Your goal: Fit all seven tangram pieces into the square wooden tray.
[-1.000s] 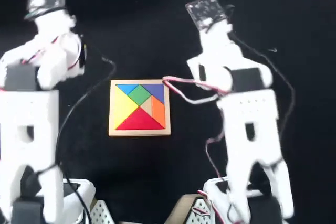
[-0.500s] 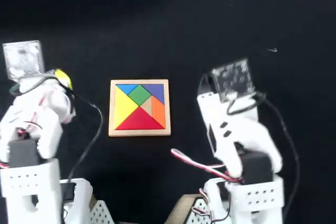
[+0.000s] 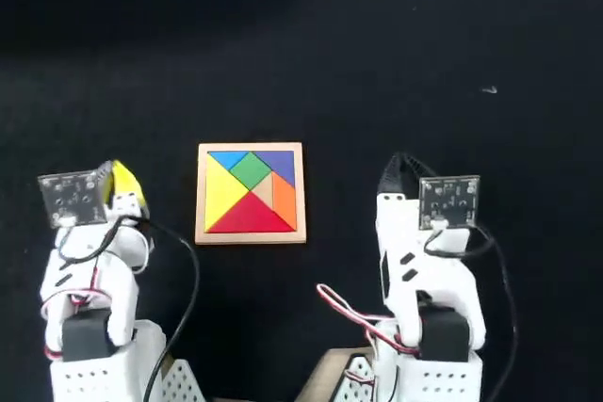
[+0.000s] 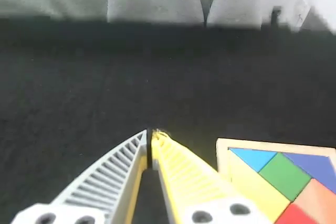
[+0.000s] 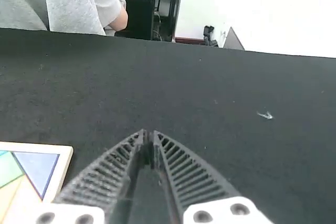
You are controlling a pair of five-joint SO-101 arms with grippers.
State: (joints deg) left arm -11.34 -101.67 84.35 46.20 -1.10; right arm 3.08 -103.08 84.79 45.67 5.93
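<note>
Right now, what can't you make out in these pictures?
- Left wrist view: tray cut off by the frame edges.
- Right wrist view: tray cut off by the edge, partly behind the right gripper.
- High view: white speck too small to identify.

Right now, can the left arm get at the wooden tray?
Probably yes. The left gripper sits shut near its base beside the tray, with only bare black cloth between them; the right gripper is off on the other side.
</note>
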